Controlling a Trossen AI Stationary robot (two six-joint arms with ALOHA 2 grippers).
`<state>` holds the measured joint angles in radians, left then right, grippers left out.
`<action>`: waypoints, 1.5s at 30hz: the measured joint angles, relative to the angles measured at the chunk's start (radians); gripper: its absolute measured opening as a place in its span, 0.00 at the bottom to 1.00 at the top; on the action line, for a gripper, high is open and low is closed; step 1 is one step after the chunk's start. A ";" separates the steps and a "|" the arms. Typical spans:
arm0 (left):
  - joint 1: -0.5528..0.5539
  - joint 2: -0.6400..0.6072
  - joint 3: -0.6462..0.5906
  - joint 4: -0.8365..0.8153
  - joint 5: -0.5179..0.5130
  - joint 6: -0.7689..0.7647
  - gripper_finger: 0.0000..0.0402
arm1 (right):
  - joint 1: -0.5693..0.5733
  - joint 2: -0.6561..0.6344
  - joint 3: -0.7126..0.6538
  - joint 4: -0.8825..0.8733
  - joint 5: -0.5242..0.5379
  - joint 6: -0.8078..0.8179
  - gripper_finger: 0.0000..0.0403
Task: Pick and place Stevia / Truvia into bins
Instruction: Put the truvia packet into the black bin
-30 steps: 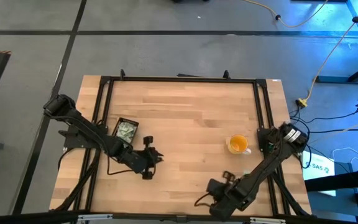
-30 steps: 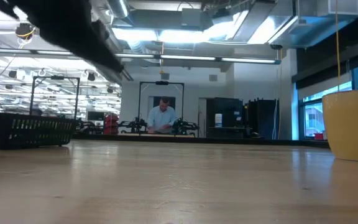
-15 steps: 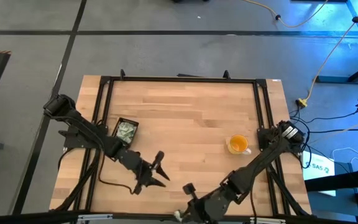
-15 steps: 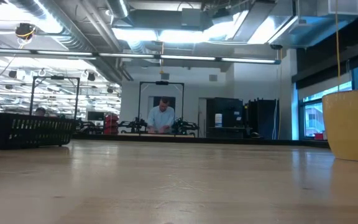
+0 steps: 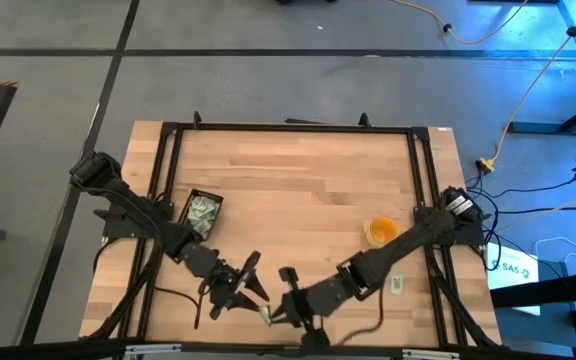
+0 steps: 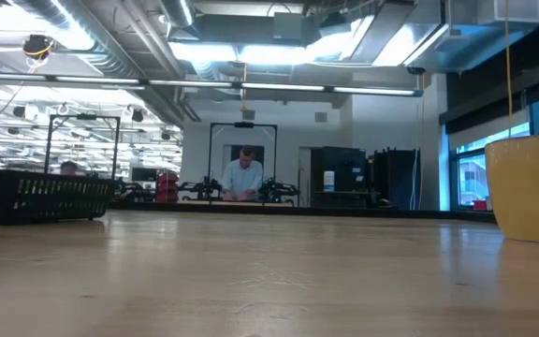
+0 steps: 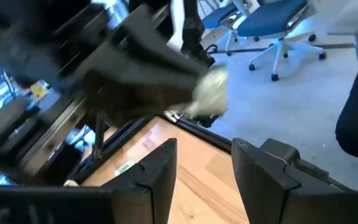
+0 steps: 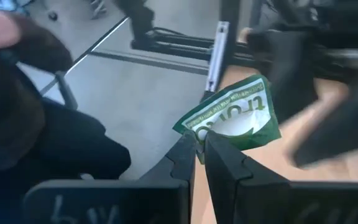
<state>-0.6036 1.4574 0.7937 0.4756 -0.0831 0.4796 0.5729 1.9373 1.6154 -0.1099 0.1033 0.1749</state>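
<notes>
Right tool (image 8: 199, 144) pinching a Truvia sachet (image 8: 236, 116) near desk (image 5: 298, 180) front edge, left tool (image 5: 251, 283) part open just beside, black bin (image 5: 202, 211) far left.

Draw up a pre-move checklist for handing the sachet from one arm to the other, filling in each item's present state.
1. Right gripper shut on the green-and-white paper Truvia sachet: ok.
2. Left gripper open, ready to receive: ok.
3. The two grippers close together near the wooden table's front edge: ok.
4. Left gripper lined up with the sachet: cannot tell.
5. Small black rectangular bin in place, already holding sachets: ok.
6. Yellow mug clear of the handover spot: ok.
</notes>
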 joint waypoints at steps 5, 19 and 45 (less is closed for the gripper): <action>-0.025 0.000 0.000 0.000 -0.017 0.072 0.37 | -0.028 0.000 0.000 -0.005 -0.064 0.064 0.08; -0.039 0.000 0.000 0.050 -0.071 0.154 0.37 | -0.032 0.000 -0.002 -0.030 -0.073 0.120 0.08; -0.039 0.000 0.000 0.067 -0.035 0.171 0.05 | -0.040 0.000 -0.002 -0.030 -0.071 0.079 0.08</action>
<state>-0.6430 1.4574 0.7937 0.5426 -0.1177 0.6502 0.5330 1.9373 1.6137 -0.1398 0.0322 0.2536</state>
